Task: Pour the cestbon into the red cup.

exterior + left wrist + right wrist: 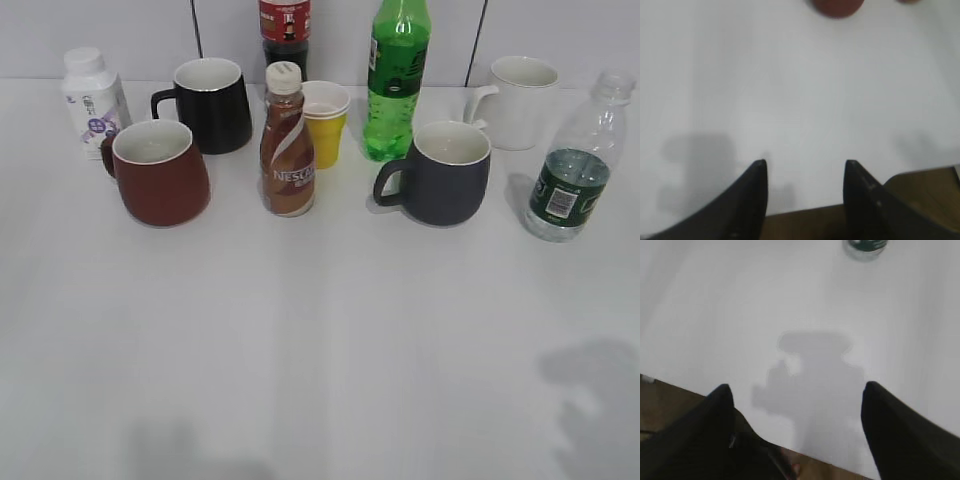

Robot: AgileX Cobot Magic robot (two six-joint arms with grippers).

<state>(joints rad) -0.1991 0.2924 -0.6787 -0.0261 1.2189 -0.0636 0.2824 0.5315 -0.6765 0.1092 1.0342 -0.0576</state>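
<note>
Two grippers, left (805, 172) and right (797, 395), jaws spread, grasping nothing.
Cestbon (569, 190) stands far right on the table (320, 340); red cup (160, 172) far left.

Black mug (213, 104), probably Nescafé bottle (287, 142).

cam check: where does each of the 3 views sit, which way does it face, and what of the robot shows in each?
Exterior: in front of the table, raised, slanting down at the row of cups and bottles by the wall; no robot parts, only arm shadows.
Left wrist: above the near table edge, facing forward; open left gripper at bottom, red cup at top.
Right wrist: same pose on the right; open right gripper, cestbon base at top.
Shared: exterior also shows red cup and cestbon.
</note>
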